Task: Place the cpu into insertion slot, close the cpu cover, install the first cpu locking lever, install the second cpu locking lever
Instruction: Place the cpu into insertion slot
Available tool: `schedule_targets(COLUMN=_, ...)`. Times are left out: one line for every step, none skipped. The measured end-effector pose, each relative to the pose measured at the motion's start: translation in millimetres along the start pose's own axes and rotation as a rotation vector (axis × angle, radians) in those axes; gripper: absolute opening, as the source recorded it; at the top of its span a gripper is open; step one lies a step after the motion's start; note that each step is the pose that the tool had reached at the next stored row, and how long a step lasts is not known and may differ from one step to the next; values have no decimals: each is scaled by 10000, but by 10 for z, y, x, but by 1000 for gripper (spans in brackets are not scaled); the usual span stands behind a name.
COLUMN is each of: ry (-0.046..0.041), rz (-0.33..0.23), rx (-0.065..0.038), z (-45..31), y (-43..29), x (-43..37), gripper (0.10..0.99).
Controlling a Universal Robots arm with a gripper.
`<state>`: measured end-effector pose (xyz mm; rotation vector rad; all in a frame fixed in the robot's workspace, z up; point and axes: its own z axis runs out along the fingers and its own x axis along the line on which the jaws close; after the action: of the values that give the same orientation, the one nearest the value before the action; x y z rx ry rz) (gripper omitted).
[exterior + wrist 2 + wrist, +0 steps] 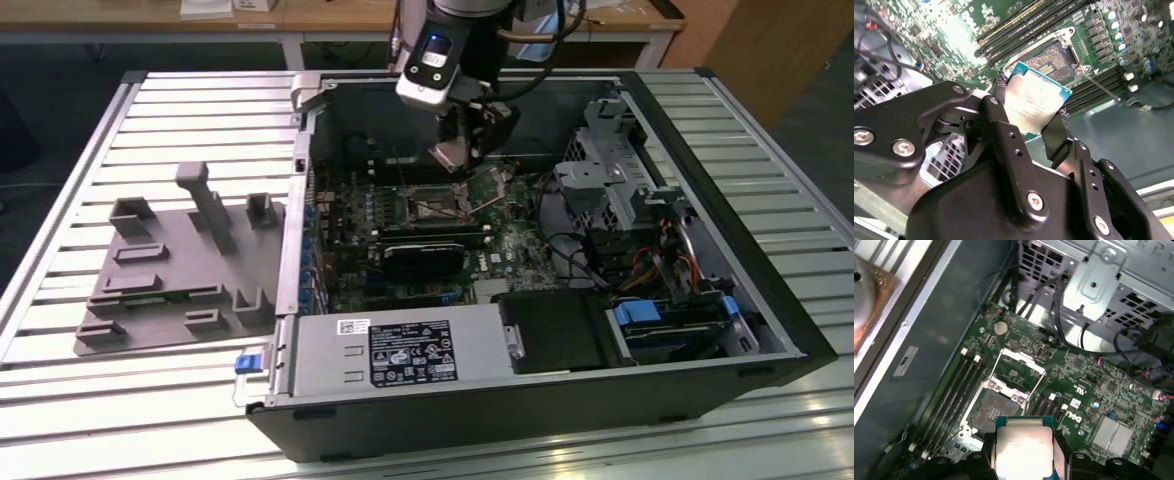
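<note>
One step of four is in hand: the gripper (1032, 106), pinching the cpu (1040, 94) by its edges, hovers above the bare insertion slot (996, 411), with the cpu cover (1021, 356) standing open. Seating the chip likely calls for square alignment and a gentle descent.

Hand (1025, 456) clamps cpu (1024, 446) near open socket (995, 411); cpu cover (1022, 360) tilted up.

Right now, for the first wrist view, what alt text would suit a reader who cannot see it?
The fingers hold the cpu by its edges over the green motherboard, close to the open socket, whose cpu cover is swung open. A metal drive cage and dark cables lie beyond.
</note>
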<state>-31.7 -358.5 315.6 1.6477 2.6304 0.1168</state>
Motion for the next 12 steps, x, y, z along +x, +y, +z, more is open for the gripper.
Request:
schedule_targets(ry=-15, rz=178, rx=-2, z=6, y=-1, x=0, gripper=537)
schedule_targets(ry=-28, rz=359, rx=-4, z=14, y=-1, x=0, gripper=537)
schedule_targets(ry=-44, rz=537, rx=-6, z=24, y=-2, x=0, gripper=537)
schedule_targets(ry=-61, rz=732, rx=-7, z=34, y=-3, x=0, gripper=537)
schedule_targets(ry=-75, rz=912, rx=-9, z=44, y=-4, x=0, gripper=537)
schedule_targets(ry=-91, rz=1091, rx=-10, z=54, y=-5, x=-1, gripper=537)
schedule_targets(ry=-105, rz=1270, rx=-12, z=64, y=-6, x=-1, gripper=537)
schedule_targets(ry=-120, rz=1449, rx=-13, z=74, y=-6, x=-1, gripper=537)
schedule_targets(ry=-135, rz=1629, rx=-16, z=85, y=-7, x=-1, gripper=537)
schedule_targets(ry=-150, rz=1803, rx=-17, z=95, y=-8, x=-1, gripper=537)
schedule_targets(ry=-164, rz=1982, rx=-19, z=107, y=-9, x=0, gripper=537)
schedule_targets(ry=-178, rz=2149, rx=-20, z=118, y=-10, x=0, gripper=537)
